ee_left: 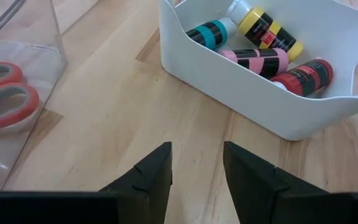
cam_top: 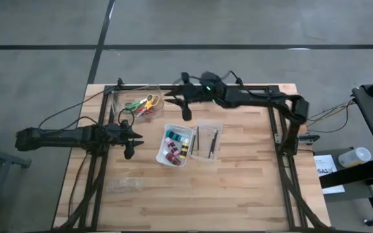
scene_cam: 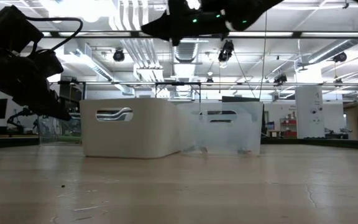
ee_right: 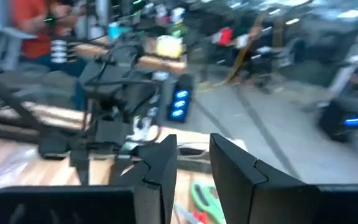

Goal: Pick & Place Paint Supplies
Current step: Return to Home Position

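The right gripper (ee_right: 193,168), spread and empty, hangs above the table's far side, with scissors (cam_top: 146,103) in the clear bin (cam_top: 123,96) at its 9 o'clock, bottles (ee_left: 260,59) in the white bin (ee_left: 229,84) at 6, brushes (cam_top: 207,139) binned at 5 and the left gripper (ee_left: 197,174), also spread and empty, at 8, so sorting looks finished and only parking the arms seems left.

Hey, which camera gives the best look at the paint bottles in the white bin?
The left wrist view: four paint bottles lie close up in the white bin, colours plain. The high view shows them tiny, the low view only the bin's wall, the right wrist view nothing.
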